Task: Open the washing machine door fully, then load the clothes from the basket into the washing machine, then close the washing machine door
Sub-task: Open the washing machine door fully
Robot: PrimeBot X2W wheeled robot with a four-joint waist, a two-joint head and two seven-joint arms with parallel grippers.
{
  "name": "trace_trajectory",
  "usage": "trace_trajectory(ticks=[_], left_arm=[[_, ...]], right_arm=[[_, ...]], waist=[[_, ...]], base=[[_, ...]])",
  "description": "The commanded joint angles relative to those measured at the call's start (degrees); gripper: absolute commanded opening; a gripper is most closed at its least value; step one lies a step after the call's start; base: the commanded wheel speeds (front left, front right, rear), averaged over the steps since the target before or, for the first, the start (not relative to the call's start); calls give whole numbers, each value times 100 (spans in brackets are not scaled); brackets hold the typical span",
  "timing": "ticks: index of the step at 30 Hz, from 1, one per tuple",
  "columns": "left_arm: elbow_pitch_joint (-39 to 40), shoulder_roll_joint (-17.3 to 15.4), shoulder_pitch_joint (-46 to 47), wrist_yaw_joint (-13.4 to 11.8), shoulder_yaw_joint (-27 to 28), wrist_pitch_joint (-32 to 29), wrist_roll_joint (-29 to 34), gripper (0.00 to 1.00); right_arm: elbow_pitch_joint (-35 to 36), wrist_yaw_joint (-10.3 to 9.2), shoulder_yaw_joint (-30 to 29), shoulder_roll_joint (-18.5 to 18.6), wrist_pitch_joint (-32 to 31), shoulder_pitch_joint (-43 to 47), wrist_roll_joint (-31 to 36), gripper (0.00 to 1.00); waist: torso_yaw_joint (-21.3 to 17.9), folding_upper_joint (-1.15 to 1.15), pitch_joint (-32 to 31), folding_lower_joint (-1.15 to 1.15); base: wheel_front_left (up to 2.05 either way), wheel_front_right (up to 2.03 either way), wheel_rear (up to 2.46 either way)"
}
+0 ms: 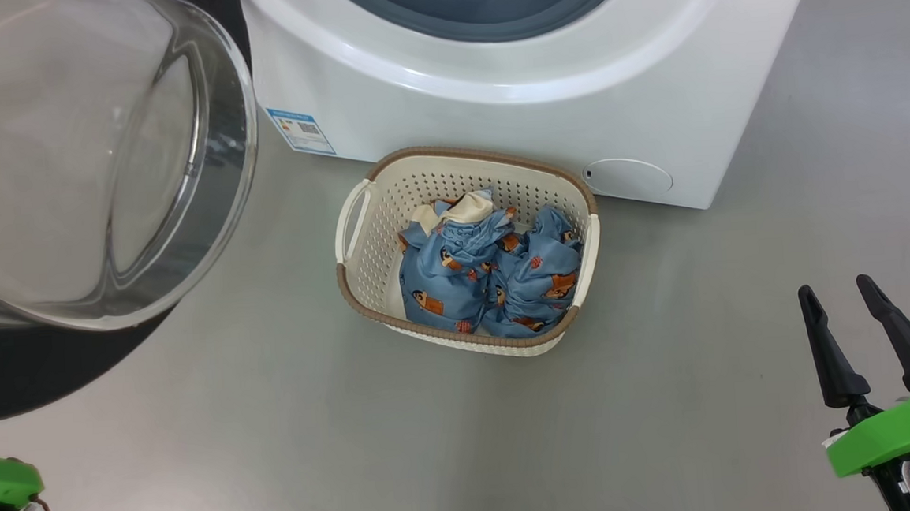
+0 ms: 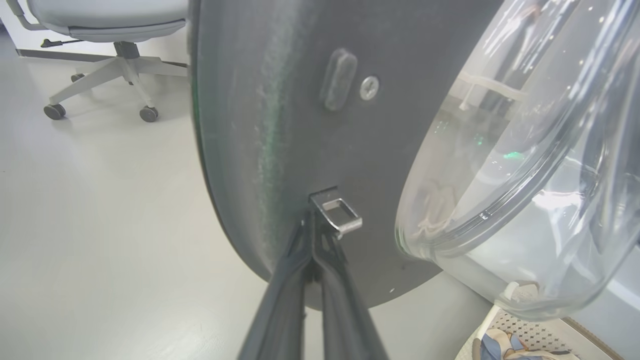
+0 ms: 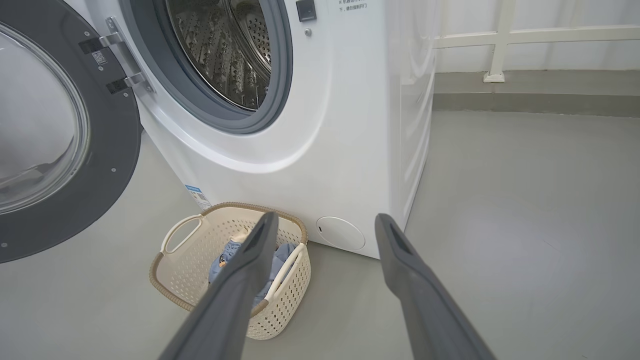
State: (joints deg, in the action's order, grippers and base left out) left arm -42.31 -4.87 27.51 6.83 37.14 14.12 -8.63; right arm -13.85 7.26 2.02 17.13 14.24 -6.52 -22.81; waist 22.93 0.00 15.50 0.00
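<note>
The washing machine (image 1: pixel 494 119) stands with its steel drum (image 3: pixel 225 50) exposed. Its door (image 1: pixel 36 376) hangs swung out to the left, the clear glass bowl facing me. In the left wrist view my left gripper (image 2: pixel 314 220) is shut, its tips against the door's (image 2: pixel 280 100) dark inner face right beside the metal latch hook (image 2: pixel 337 215). On the floor in front of the machine sits the cream basket (image 1: pixel 461 154), holding crumpled light-blue clothes (image 1: pixel 488 277). My right gripper (image 1: pixel 835 289) stands open and empty, to the right of the basket and well short of it.
A round filter cap (image 1: pixel 628 176) and a blue label (image 1: pixel 301 130) mark the machine's lower front. An office chair on castors (image 2: pixel 110 60) stands beyond the door. A white railing (image 3: pixel 500 45) runs along the wall right of the machine. Grey floor lies around the basket.
</note>
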Motion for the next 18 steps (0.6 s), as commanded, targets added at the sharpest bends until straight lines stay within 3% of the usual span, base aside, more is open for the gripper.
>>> trace_trajectory(ticks=[1, 18], left_arm=[[152, -466, 214, -17, 188, 88, 49, 0], [-293, -754, 593, -4, 495, 88, 240, 0]], right_arm=[[152, 23, 125, 108, 76, -89, 10, 100], [163, 23, 197, 234, 76, -267, 39, 100]], waist=[[-8, 0, 28, 0], [-100, 0, 308, 0]], base=[[0, 0, 0], [0, 0, 0]])
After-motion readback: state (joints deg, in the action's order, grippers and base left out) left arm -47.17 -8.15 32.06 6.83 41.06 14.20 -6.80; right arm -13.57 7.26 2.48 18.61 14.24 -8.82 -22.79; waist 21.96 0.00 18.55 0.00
